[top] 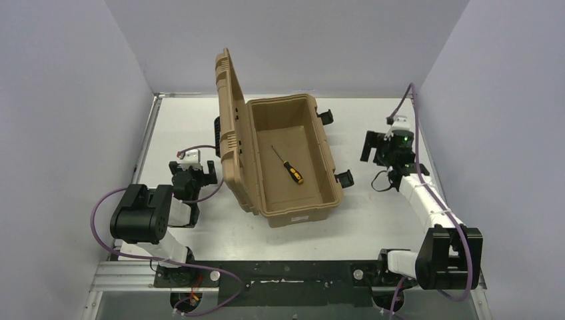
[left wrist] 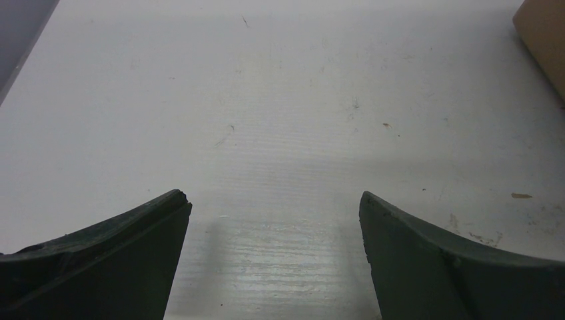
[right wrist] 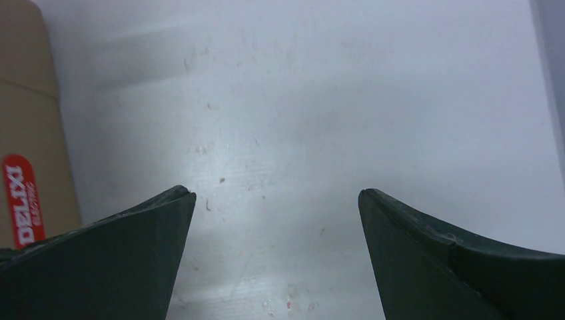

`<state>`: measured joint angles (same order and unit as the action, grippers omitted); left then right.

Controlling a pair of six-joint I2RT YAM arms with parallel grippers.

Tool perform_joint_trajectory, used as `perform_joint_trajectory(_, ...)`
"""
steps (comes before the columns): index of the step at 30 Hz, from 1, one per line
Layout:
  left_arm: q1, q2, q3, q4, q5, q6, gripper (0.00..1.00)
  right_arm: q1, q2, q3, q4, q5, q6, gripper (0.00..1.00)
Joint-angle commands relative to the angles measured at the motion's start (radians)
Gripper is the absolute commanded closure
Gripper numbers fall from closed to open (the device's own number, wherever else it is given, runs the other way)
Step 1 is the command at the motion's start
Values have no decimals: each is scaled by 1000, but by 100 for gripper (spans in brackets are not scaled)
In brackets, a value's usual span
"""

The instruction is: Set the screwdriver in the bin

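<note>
Top external view, left to right: the left gripper (top: 193, 175) hangs low over the table near its left edge, beside the bin's raised lid (top: 226, 113). On the left wrist view its fingers (left wrist: 120, 260) stand wide apart over bare table, with one tan corner of the bin (left wrist: 543, 40) at the upper right.

The bin (top: 330, 167) sits mid-table toward the far edge, lid up on the left side. The screwdriver (top: 288, 167) lies inside on the floor, shaft toward the far-left corner and black-and-yellow handle toward the near right. It seems to lie flat, though from above I can't be sure.

The right gripper (top: 390, 152) hovers near the table's right edge, well apart from the bin. Its jaws are spread with nothing between them on the right wrist view.

I judge the placing done. What remains is to draw both arms home, keeping the right one clear of the black latches (top: 344, 178).
</note>
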<state>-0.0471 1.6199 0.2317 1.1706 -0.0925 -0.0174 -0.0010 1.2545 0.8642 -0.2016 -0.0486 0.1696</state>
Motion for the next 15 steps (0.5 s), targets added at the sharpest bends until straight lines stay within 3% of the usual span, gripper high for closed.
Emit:
perform_joint_trajectory(1,-10,-8,16,54,-18,2,3,-25,-63,-151,292,-60,-70,0)
perform_joint_trajectory(7,-10,-7,17,52,-18,1,3,-38,-63,-283,394,-100,-52,0)
perform_joint_trajectory(15,-7,-6,24,43,-15,-3,3,-41,-70,-286,403,-106,-44,0)
